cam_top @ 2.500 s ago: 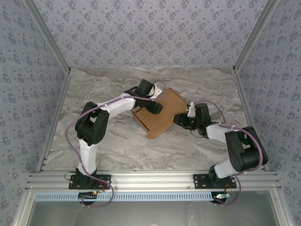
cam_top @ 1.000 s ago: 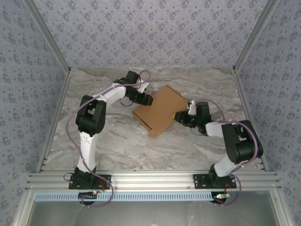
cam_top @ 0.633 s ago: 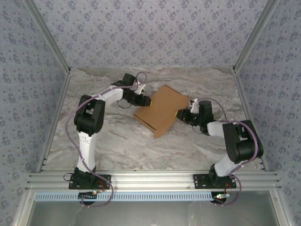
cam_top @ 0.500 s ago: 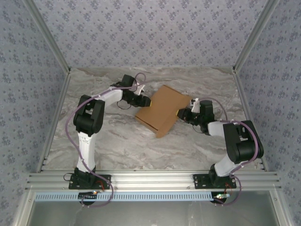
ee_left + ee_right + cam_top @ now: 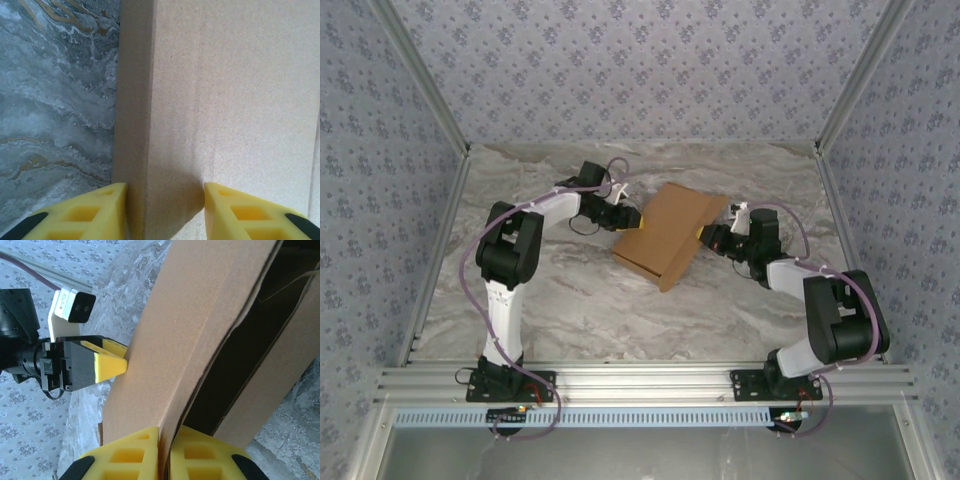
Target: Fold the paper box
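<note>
The paper box (image 5: 665,235) is plain brown cardboard, partly closed, lying askew at the middle of the table. My left gripper (image 5: 628,217) sits at its left edge. In the left wrist view the gripper (image 5: 165,200) straddles the box (image 5: 225,90) corner, both yellow fingers against cardboard. My right gripper (image 5: 708,236) is at the box's right side. Seen from the right wrist, the gripper (image 5: 165,440) pinches a thin panel of the box (image 5: 190,315), whose dark inside gapes to the right. The left arm's fingertip (image 5: 107,364) presses the far face.
The marble table (image 5: 570,300) has free room in front of the box and on both sides. Patterned walls (image 5: 640,70) and aluminium posts enclose it. A metal rail (image 5: 640,380) runs along the near edge by the arm bases.
The box has slid and turned a little to the right. My left gripper has followed it and narrowed onto its left corner. My right gripper has closed tighter on the panel.
</note>
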{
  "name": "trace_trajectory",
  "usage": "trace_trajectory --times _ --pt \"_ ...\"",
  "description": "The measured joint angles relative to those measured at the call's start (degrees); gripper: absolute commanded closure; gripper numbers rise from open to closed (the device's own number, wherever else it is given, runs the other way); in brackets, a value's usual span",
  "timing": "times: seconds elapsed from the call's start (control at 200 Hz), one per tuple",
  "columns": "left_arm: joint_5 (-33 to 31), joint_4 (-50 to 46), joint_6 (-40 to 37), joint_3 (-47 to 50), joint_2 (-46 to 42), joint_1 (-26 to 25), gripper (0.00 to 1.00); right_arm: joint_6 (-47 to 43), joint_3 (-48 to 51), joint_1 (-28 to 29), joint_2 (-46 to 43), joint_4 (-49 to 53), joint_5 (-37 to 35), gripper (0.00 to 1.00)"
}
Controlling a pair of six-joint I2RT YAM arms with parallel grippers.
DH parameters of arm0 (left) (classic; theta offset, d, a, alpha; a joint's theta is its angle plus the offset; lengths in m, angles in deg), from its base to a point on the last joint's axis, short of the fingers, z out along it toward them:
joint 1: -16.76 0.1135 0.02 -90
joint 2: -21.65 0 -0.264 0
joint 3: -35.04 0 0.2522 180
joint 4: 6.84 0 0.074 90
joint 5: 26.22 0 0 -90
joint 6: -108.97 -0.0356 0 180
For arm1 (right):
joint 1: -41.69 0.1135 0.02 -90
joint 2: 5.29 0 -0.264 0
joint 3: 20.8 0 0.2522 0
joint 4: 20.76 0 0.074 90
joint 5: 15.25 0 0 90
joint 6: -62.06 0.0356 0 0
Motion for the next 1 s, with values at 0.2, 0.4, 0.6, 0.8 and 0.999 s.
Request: trace_trajectory --times 0.2,0.4,0.6,0.8,0.999 --pt "0.87 1.57 1.53 1.03 0.00 -0.15 0.67 0.00 -0.94 0.02 -0.92 1.60 -0.46 0.89" --pt "2.93 5.09 4.50 3.15 -0.09 -0.22 0.68 0.00 -3.06 0.07 -2.03 3.78 -1.33 0.89" --pt "4.90 9.18 8.02 5.20 -0.11 -0.24 0.68 0.00 -5.62 0.52 -2.34 5.88 -2.16 0.89" --pt "6.82 12.79 11.17 7.06 -0.11 -0.28 0.69 -0.04 -8.85 1.55 -2.64 8.07 -3.02 0.89" --pt "7.89 14.93 13.07 8.28 -0.11 -0.63 0.69 -0.46 -11.72 2.91 -3.04 10.67 -3.65 0.89"
